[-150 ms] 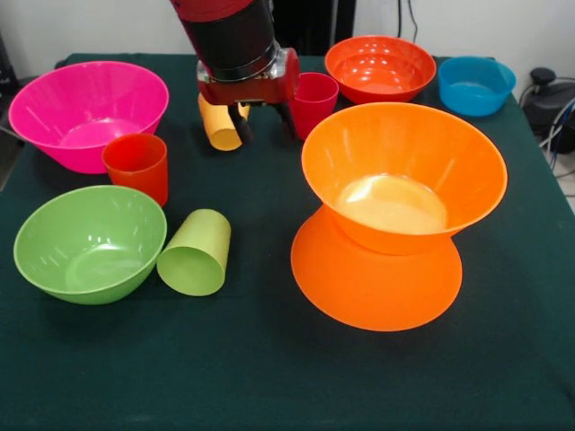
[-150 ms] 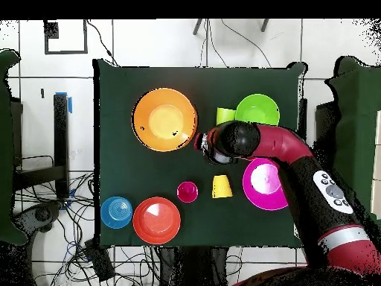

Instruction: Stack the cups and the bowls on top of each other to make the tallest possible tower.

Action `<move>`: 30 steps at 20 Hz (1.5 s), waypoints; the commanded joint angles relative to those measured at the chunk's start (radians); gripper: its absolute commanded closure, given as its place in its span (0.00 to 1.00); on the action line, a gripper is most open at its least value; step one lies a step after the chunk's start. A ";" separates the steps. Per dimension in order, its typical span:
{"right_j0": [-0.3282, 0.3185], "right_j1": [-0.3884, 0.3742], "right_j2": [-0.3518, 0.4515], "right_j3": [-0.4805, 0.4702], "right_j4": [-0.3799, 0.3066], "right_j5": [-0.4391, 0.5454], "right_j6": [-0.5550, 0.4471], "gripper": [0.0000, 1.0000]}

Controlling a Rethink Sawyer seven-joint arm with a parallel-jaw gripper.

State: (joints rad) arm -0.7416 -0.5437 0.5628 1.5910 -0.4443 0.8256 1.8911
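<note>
Holding gripper (image 1: pixel 263 126) spread apart and empty; likely aiming next for red-orange cup (image 1: pixel 137 166), pinching its rim squarely, centring it upright inside upper orange bowl (image 1: pixel 404 171).

Probably a robotics lab: a green-clothed table (image 2: pixel 134 186) on a white tiled floor (image 2: pixel 149 45), loose cables (image 2: pixel 67 223) tangled at the overhead view's lower left.

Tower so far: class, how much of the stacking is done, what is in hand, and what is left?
Done: the tower is two orange bowls, one upside down and one upright on it. In hand: nothing; the gripper hangs open and empty. Left: the pink bowl, green bowl, red bowl, blue bowl, and the red cup, lime cup, yellow cup and magenta cup are unstacked.
</note>
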 commanded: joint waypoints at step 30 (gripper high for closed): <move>0.014 0.049 0.034 -0.201 -0.417 -0.007 -0.361 0.00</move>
State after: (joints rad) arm -0.7075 -0.5858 0.5650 1.4509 -0.7779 0.8265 1.8868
